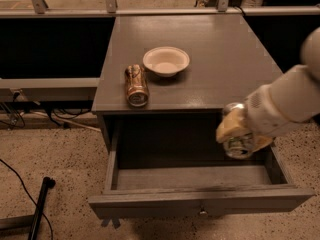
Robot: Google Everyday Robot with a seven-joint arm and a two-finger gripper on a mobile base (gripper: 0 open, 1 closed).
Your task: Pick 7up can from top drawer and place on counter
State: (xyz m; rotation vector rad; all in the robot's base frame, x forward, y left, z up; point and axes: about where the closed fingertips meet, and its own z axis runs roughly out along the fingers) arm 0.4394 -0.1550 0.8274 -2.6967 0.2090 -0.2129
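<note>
**Can in gripper over right end of open drawer**

- Speckled floor [60, 154]: surrounds the cabinet. A black pole [40, 209] lies at lower left, with cables [15, 116] running along the left side.
- Counter [225, 59]: dark grey top with a slight sheen. Two items sit on its left-front part.
- Top drawer [150, 204]: pulled well out toward the camera, so the inner floor and side walls are exposed. The front panel is nearest the camera.
- Arm [290, 99]: white, entering from the right edge and reaching down and left past the counter's front-right corner.
- Bowl [166, 60]: pale and upright, on the counter left of centre.
- Brown-gold can [136, 85]: on its side, just beside the bowl to the front-left. One end points at the counter's front edge.
- Gripper [242, 136]: over the drawer's right end, just in front of the counter's front edge. The yellowish fingers [227, 129] are clamped around a can.
- 7up can [239, 148]: held between the fingers and tilted, its silver end facing the camera. It appears to be off the drawer floor and does not rest on the counter. Some green label markings can be made out from this angle.
- Knob [202, 213]: small and metal, at the centre of the drawer front.
</note>
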